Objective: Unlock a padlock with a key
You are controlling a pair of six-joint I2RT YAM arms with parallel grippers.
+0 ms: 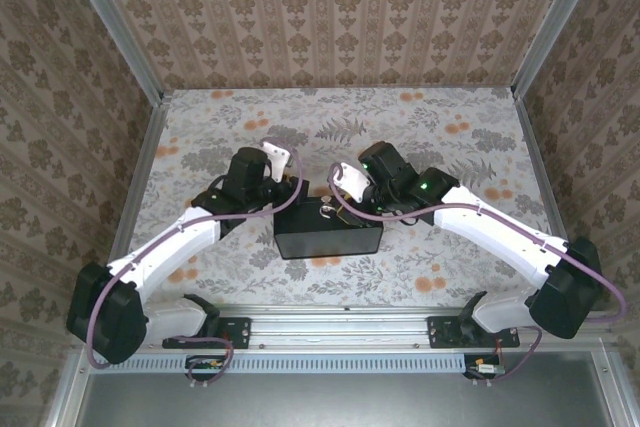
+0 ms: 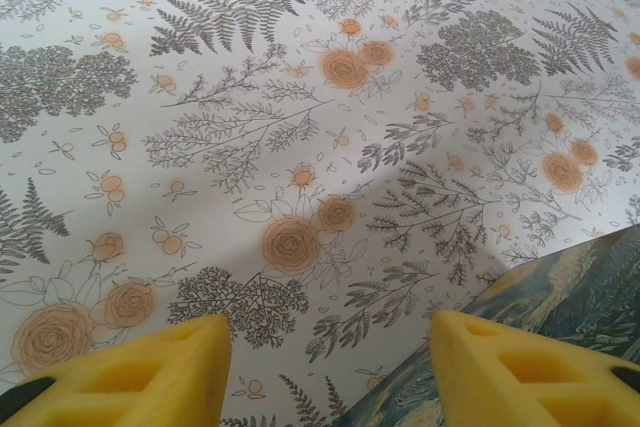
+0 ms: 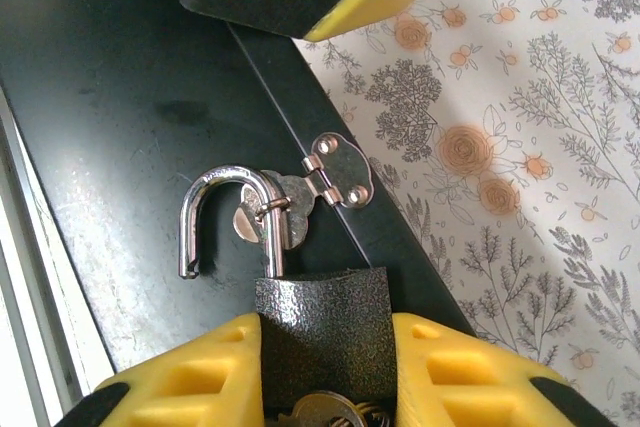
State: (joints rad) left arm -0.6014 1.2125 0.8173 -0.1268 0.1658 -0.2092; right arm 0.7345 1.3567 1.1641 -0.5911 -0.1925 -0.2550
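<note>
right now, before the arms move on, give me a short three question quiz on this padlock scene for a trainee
1. True or false: the curved silver shackle of the dark grey textured padlock stands open, with one end free.
2. What grips the padlock's body? A) the yellow-fingered right gripper B) a human hand C) nothing
3. Fill in: the shackle is hooked through the small silver hinged hasp on the flat black ___.

Key: 1 true. 2 A. 3 box.
</note>
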